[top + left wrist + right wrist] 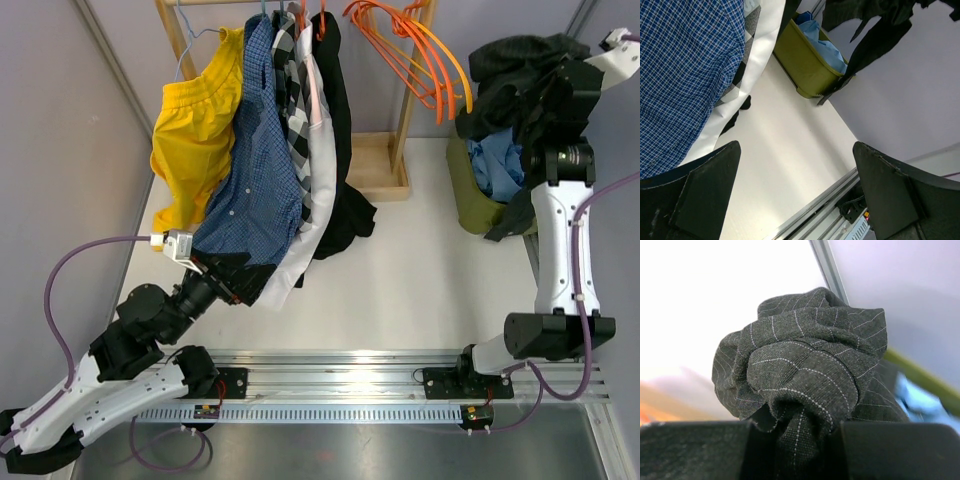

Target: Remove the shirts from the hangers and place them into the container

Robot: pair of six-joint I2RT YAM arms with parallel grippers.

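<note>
R jaws on black shirt (800,385), tail down

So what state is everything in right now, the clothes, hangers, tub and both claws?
yellow shorts: hanging on rack.
blue check shirt: hanging on rack.
white shirt: hanging on rack.
orange hangers: bare, hooked on rack.
container: holds light blue shirt.
pinstriped dark shirt: bunched in right gripper, above container.
left gripper: open, empty.
right gripper: shut on pinstriped dark shirt.
</note>
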